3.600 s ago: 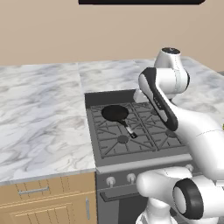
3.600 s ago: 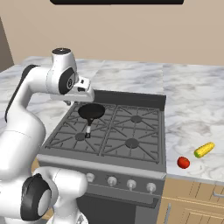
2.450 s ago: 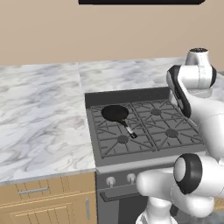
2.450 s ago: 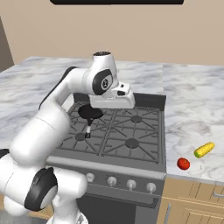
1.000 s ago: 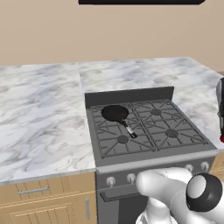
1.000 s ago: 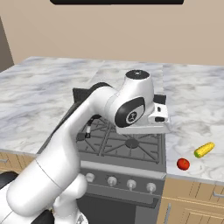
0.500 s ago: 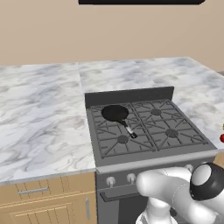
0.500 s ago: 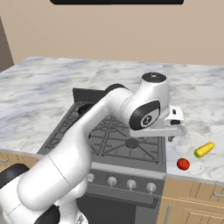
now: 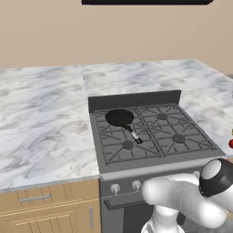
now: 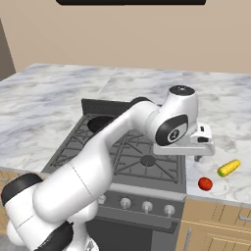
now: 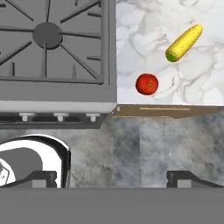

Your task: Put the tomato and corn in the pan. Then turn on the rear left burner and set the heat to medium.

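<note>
Red tomato [image 11: 147, 84] sits right of centre in hand view on the marble counter [image 11: 144, 39], corn [image 11: 184, 42] upper right, jaws spread wide and empty; likely smooth, light, prone to rolling, so pinch across its widest middle.

Left base view looks forward and down from behind the arm's left, taking in the grey four-burner gas stove [image 9: 150, 134] squarely, the small black skillet [image 9: 120, 118] at 11 o'clock on its grates. Right base view looks from behind the arm's right, nearer the white marbled counter [image 10: 230, 108]; both share the stove and skillet. Hand view looks straight down, close, over the stove's front right corner, sharing with the right base view the small red tomato [image 11: 147, 84] and the yellow corn cob [image 11: 184, 42] at its 1 o'clock
</note>
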